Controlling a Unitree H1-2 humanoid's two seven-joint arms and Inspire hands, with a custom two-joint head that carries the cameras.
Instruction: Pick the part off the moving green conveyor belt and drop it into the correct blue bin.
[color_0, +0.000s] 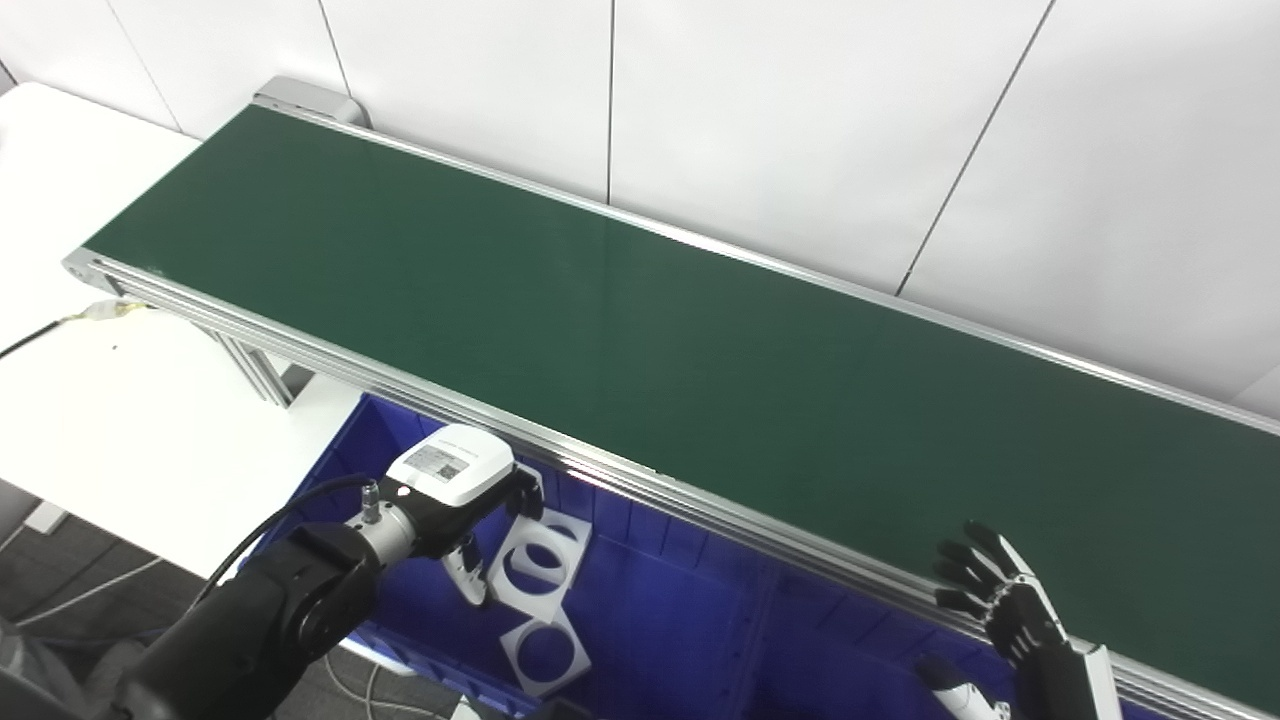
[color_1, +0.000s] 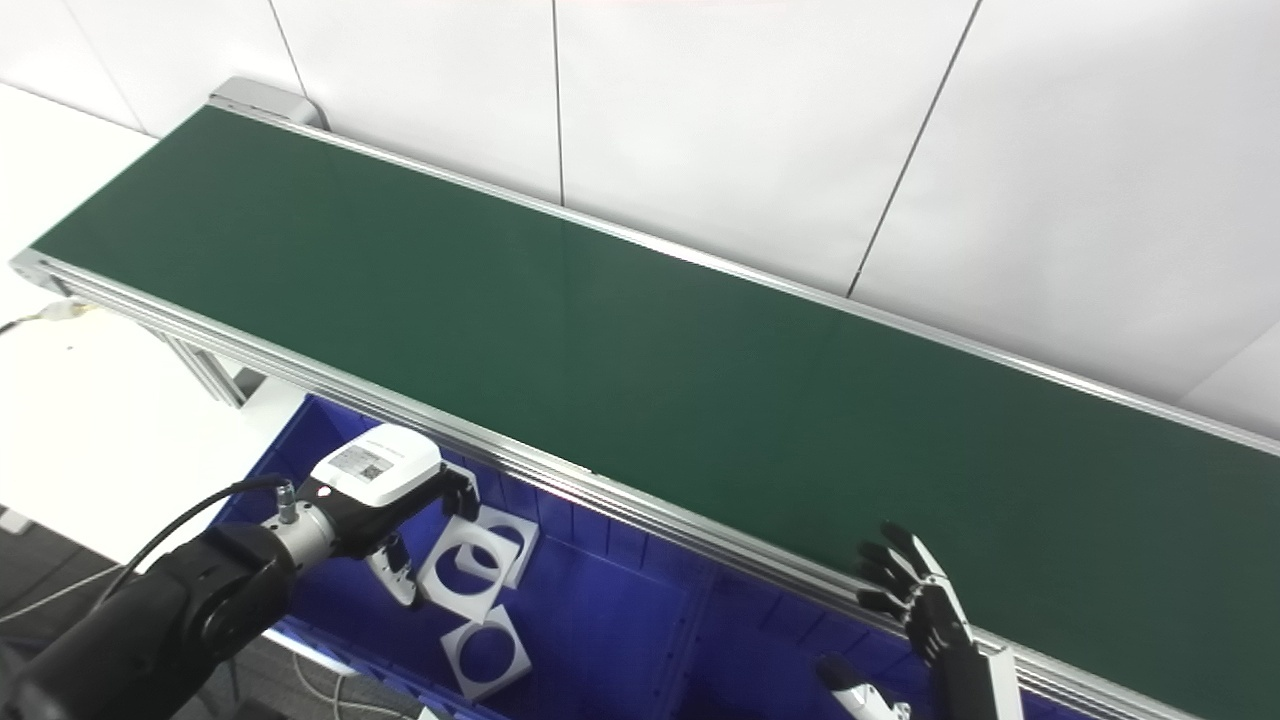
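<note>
Conveyor belt (color_0: 640, 330), dark green inside silver rails, is stretching diagonally beyond both hands, running from the far end past the left hand down to the near end by the right hand, and its visible surface is carrying nothing. White counter (color_0: 90, 400) is lying off to the outer side of the left hand, under the belt's far end. Blue bin (color_0: 660, 610) is sitting below the near rail, directly under the left hand and reaching across toward the right hand. Left hand (color_0: 470, 500), with its white casing turned upward, is hanging over the bin's left part, its dark fingers curled downward; whether they are gripping anything cannot be told. Right hand (color_1: 915, 590) is rising at the belt's near rail, fingers spread apart and holding nothing. Three white square parts with round holes are lying in the bin: one part (color_0: 543, 558) is resting just beside the left hand's fingertips, tilted against the bin wall, another is partly beneath it, and the third part (color_0: 545, 652) is lying flat on the bin floor a little nearer the camera, its corner touching or overlapping the first.
</note>
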